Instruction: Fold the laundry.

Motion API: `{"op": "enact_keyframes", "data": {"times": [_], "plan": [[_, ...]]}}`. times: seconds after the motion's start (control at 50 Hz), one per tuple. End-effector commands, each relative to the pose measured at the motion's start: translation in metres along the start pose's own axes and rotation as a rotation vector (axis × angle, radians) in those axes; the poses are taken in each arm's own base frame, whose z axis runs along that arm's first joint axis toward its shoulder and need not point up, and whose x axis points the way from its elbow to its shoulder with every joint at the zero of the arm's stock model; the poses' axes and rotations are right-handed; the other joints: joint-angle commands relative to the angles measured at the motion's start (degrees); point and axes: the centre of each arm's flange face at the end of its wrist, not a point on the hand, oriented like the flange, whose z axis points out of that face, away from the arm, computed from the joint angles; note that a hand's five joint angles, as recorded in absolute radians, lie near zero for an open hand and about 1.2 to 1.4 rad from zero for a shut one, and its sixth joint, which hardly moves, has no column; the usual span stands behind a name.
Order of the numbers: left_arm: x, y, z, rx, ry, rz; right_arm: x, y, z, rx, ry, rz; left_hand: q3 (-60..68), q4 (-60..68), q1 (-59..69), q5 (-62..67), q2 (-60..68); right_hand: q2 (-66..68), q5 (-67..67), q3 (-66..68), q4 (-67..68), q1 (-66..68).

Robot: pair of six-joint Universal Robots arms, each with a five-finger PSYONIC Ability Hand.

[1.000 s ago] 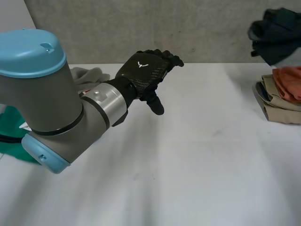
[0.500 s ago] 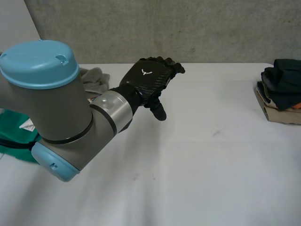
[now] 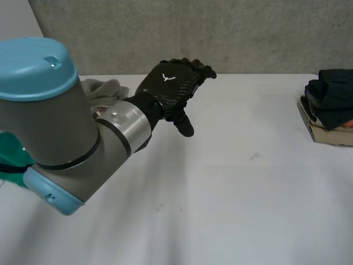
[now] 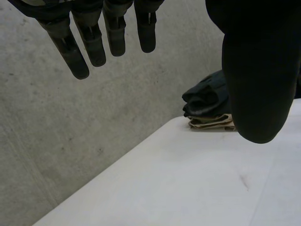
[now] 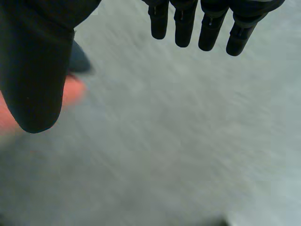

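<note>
My left hand [image 3: 168, 88] hovers above the middle of the far half of the white table [image 3: 231, 187], fingers [image 4: 89, 42] straight and thumb apart, holding nothing. At the table's right edge sits a stack of folded clothes [image 3: 328, 113]: a dark garment [image 3: 333, 91] on top, a sliver of orange [image 3: 346, 126] and beige pieces [image 3: 325, 133] below. The left wrist view has the same stack [image 4: 207, 101] beyond the thumb. My right hand [image 5: 33, 70] is open, fingers [image 5: 186, 23] straight, with orange cloth [image 5: 70, 92] and dark cloth [image 5: 81, 61] behind its thumb.
A crumpled grey-beige cloth [image 3: 105, 88] lies at the far left of the table behind my left arm [image 3: 60, 127]. A green cloth [image 3: 11, 157] shows at the left edge. A concrete wall [image 3: 220, 33] runs along the table's far side.
The dark garment, in the air above the stack a second ago, now lies on top of it and covers most of the orange piece. My left arm swayed slightly.
</note>
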Motion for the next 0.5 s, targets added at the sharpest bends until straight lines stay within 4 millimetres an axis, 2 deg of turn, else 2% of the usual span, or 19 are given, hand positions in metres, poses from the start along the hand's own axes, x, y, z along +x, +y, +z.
{"op": "enact_keyframes", "data": {"times": [0.02, 0.06, 0.08, 0.12, 0.14, 0.16, 0.2, 0.22, 0.24, 0.28, 0.3, 0.32, 0.36, 0.38, 0.4, 0.44, 0.46, 0.5], "plan": [[-0.014, -0.024, -0.005, 0.069, -0.042, 0.012, 0.032, -0.065, -0.005, -0.009, 0.265, -0.122, 1.18, 1.11, 1.06, 1.46, 1.19, -2.72, -2.93, -2.58, -2.49, -3.76], [-0.021, -0.029, -0.006, 0.088, -0.066, 0.017, 0.012, -0.095, -0.005, 0.071, 0.236, -0.090, 1.18, 1.11, 1.06, 1.46, 1.19, -2.72, -2.93, -2.58, -2.49, -3.76], [-0.027, -0.033, -0.006, 0.098, -0.087, 0.019, -0.011, -0.127, -0.009, 0.157, 0.193, -0.039, 1.18, 1.11, 1.06, 1.46, 1.19, -2.72, -2.93, -2.58, -2.49, -3.76], [-0.043, -0.043, -0.008, 0.132, -0.158, 0.028, -0.032, -0.153, -0.017, 0.230, 0.143, 0.018, 1.18, 1.11, 1.06, 1.46, 1.19, -2.72, -2.93, -2.58, -2.49, -3.76], [-0.049, -0.047, -0.009, 0.145, -0.188, 0.033, -0.054, -0.175, -0.029, 0.294, 0.074, 0.079, 1.18, 1.11, 1.06, 1.46, 1.19, -2.72, -2.93, -2.58, -2.49, -3.76], [-0.065, -0.054, -0.012, 0.167, -0.260, 0.043, -0.061, -0.183, -0.034, 0.322, 0.043, 0.099, 1.01, 0.94, 0.89, 1.29, 1.02, -2.72, -2.93, -2.58, -2.49, -3.76], [-0.081, -0.058, -0.014, 0.184, -0.325, 0.050, -0.079, -0.202, -0.049, 0.384, -0.045, 0.144, 0.84, 0.78, 0.72, 1.12, 0.85, -2.72, -2.93, -2.58, -2.49, -3.76], [-0.087, -0.059, -0.014, 0.190, -0.348, 0.052, -0.097, -0.214, -0.066, 0.431, -0.154, 0.181, 0.84, 0.77, 0.72, 1.12, 0.85, -2.72, -2.93, -2.58, -2.49, -3.76], [-0.105, -0.058, -0.015, 0.189, -0.403, 0.061, -0.107, -0.220, -0.076, 0.453, -0.221, 0.201, 1.01, 0.94, 0.89, 1.29, 1.02, -2.72, -2.93, -2.58, -2.49, -3.76], [-0.123, -0.054, -0.017, 0.178, -0.451, 0.075, -0.126, -0.232, -0.097, 0.497, -0.359, 0.239, 0.84, 0.78, 0.72, 1.12, 0.85, -2.72, -2.93, -2.58, -2.49, -3.76], [-0.132, -0.052, -0.018, 0.167, -0.473, 0.089, -0.145, -0.241, -0.119, 0.525, -0.487, 0.272, 0.84, 0.77, 0.72, 1.12, 0.85, -2.72, -2.93, -2.58, -2.49, -3.76], [-0.151, -0.046, -0.021, 0.134, -0.522, 0.123, -0.154, -0.243, -0.130, 0.526, -0.548, 0.291, 0.51, 0.44, 0.39, 0.79, 0.52, -2.72, -2.93, -2.58, -2.49, -3.76], [-0.169, -0.036, -0.025, 0.086, -0.569, 0.168, -0.174, -0.244, -0.153, 0.529, -0.669, 0.310, -0.16, -0.23, -0.29, 0.11, -0.15, -2.72, -2.93, -2.58, -2.49, -3.76], [-0.177, -0.028, -0.026, 0.048, -0.589, 0.191, -0.193, -0.244, -0.173, 0.502, -0.754, 0.333, -0.50, -0.57, -0.62, -0.22, -0.49, -2.72, -2.93, -2.58, -2.49, -3.76], [-0.192, -0.009, -0.028, -0.034, -0.617, 0.237, -0.201, -0.243, -0.182, 0.481, -0.788, 0.347, -0.67, -0.74, -0.79, -0.39, -0.66, -2.72, -2.93, -2.58, -2.49, -3.76], [-0.205, 0.013, -0.029, -0.120, -0.631, 0.288, -0.216, -0.241, -0.199, 0.434, -0.842, 0.361, 0.00, -0.07, -0.12, 0.28, 0.01, -2.72, -2.93, -2.58, -2.49, -3.76], [-0.216, 0.033, -0.031, -0.205, -0.638, 0.343, -0.228, -0.237, -0.214, 0.378, -0.883, 0.360, 0.00, -0.07, -0.12, 0.28, 0.01, -2.72, -2.93, -2.58, -2.49, -3.76], [-0.223, 0.051, -0.033, -0.280, -0.630, 0.402, -0.235, -0.230, -0.222, 0.325, -0.898, 0.344, 0.17, 0.10, 0.04, 0.45, 0.18, -2.72, -2.93, -2.58, -2.49, -3.76]]}}
